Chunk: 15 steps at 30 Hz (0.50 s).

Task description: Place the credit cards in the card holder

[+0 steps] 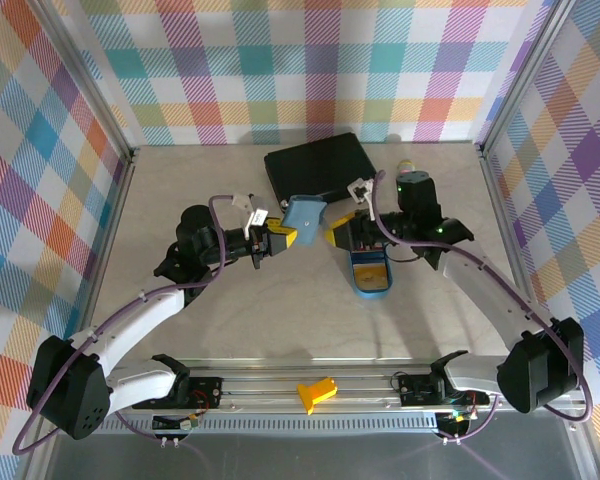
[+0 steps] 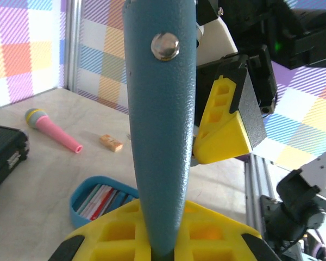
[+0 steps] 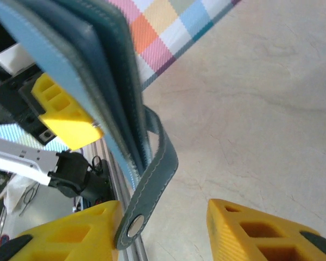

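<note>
- The left hand (image 1: 286,237) is clenched on the card holder (image 1: 302,214) and holds it on edge above the tabletop (image 1: 180,180), near the middle.
- The right hand (image 3: 163,223) is released. Its fingers stand apart, and the loose clasp tab (image 3: 152,185) hangs between them, close to one finger. I cannot tell if it touches.
- The credit cards (image 2: 100,198) lie in the blue oval tray (image 2: 79,209), at about 4 o'clock from the card holder.
- I judge the task to be at an early stage: the clasp looks undone, but the holder must be spread open and every card is left to be picked and put in.
</note>
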Each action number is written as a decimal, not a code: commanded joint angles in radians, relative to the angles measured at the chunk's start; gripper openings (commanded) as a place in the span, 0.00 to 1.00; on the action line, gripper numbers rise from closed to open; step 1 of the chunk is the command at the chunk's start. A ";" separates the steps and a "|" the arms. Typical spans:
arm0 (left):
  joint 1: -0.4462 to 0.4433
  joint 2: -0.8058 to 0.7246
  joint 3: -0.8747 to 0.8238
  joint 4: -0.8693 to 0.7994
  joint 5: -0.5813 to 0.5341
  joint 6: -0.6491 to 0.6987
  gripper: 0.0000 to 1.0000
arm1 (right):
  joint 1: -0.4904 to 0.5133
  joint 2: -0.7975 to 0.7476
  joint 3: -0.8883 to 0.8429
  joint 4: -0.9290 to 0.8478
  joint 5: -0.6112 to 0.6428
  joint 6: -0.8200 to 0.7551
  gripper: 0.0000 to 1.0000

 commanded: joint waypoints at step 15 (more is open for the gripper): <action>-0.019 0.102 0.094 0.323 0.243 -0.383 0.00 | -0.069 -0.080 -0.024 0.093 -0.306 -0.136 0.36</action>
